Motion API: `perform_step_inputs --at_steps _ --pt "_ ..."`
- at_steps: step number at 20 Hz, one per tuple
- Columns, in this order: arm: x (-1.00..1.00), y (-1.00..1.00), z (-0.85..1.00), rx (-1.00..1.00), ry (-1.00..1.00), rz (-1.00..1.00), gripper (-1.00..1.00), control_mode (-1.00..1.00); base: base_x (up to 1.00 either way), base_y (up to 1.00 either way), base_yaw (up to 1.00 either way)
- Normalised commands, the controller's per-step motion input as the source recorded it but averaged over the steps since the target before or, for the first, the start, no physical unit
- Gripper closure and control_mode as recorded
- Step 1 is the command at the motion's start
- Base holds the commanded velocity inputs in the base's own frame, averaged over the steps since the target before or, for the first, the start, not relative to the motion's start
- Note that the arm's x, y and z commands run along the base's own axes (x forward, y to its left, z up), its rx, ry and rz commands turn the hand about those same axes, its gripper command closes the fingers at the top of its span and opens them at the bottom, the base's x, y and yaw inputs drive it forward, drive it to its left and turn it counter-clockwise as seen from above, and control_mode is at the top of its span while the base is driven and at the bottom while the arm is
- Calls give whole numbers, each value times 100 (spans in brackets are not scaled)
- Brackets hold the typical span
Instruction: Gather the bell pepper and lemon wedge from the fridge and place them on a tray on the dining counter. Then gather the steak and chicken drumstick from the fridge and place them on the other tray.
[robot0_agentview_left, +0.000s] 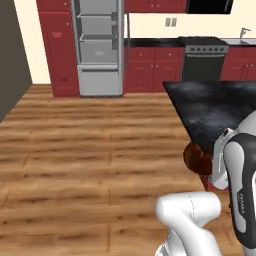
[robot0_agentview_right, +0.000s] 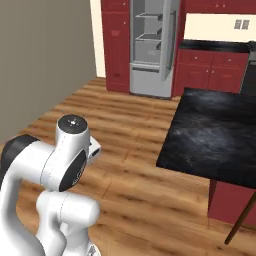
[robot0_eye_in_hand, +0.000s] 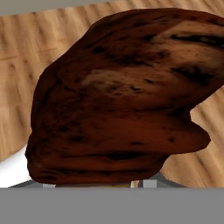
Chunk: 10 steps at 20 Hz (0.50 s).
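Steak (robot0_eye_in_hand: 118, 100) sits right against the hand camera, apparently clamped in the end effector, though its fingertips are hidden; in the left base view it hangs over the wooden floor just beside the dark surface (robot0_agentview_left: 215, 107); fridge (robot0_agentview_left: 98, 47) stands open beyond.

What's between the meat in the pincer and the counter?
Nothing visible. The meat hangs beside the black counter, near its edge and above top level, over wood floor. The counter shows no tray.
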Motion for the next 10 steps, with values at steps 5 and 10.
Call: perform_step_inputs --at_steps 5,10 --pt "0 0 0 0 0 0 100 100 -100 -100 0" --pt "0 0 0 0 0 0 100 100 -91 -100 0"
